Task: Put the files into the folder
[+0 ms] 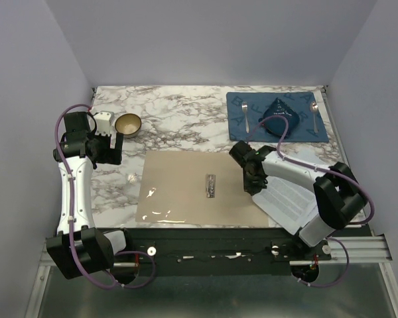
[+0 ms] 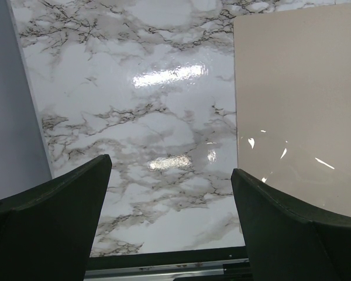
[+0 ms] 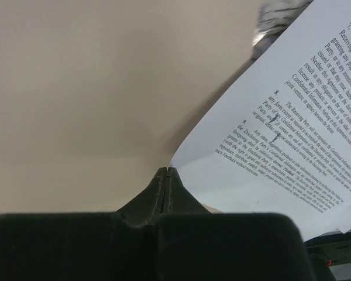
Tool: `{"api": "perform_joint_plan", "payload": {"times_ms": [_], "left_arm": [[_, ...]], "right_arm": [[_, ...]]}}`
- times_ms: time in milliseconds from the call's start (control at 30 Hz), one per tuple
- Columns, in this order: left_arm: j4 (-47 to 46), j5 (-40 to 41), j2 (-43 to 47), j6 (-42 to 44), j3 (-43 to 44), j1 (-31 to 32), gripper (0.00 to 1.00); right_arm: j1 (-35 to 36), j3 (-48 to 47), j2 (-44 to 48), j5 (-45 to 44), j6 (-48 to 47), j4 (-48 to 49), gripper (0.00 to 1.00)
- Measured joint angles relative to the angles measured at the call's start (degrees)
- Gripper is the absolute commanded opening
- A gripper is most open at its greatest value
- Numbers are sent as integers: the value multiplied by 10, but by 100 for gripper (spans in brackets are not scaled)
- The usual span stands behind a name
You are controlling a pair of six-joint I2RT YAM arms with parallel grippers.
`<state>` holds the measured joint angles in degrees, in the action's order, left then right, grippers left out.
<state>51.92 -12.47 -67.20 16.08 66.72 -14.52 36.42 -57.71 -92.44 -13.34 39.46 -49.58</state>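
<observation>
Right hand (image 1: 250, 179) (image 3: 167, 171): fingers clenched together, tips meeting at the near corner of the files (image 1: 288, 199) (image 3: 281, 117). Cannot tell whether the sheet's corner is caught between them.

Files: white printed sheets, lying at an angle on the worktop (image 1: 179, 112) with one corner over the folder's right edge, partly under the right arm. In the right wrist view the top sheet's left edge runs up and away from the fingertips, with the tan card beside it.

Folder (image 1: 186, 189) (image 3: 105, 88): open flat at the middle of the worktop, near edge at the worktop's front. Metal clip (image 1: 211, 186) along its spine. Only a corner of the files over the right leaf.

Left hand (image 1: 116, 149) (image 2: 169, 165): released, fingers spread wide over bare marble, left of the folder (image 2: 304, 88); touching nothing.

Also noted: small bowl (image 1: 127, 124) at the far left, just beside the left hand. Blue placemat (image 1: 242, 109) at the far right corner, carrying a folded dark napkin (image 1: 282, 111), a fork (image 1: 246, 116) and a spoon (image 1: 314, 112).
</observation>
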Motion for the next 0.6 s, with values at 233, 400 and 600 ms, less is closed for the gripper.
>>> {"api": "perform_joint_plan", "payload": {"times_ms": [233,400,600], "left_arm": [[0,0,0,0,0,0,99],[0,1,0,0,0,0,99],[1,3,0,1,1,0,99]], "right_arm": [[102,-29,-9,12,-26,6,1],[167,-96,-54,24,-53,17,1],[191,-115,-74,56,-81,29,33]]}}
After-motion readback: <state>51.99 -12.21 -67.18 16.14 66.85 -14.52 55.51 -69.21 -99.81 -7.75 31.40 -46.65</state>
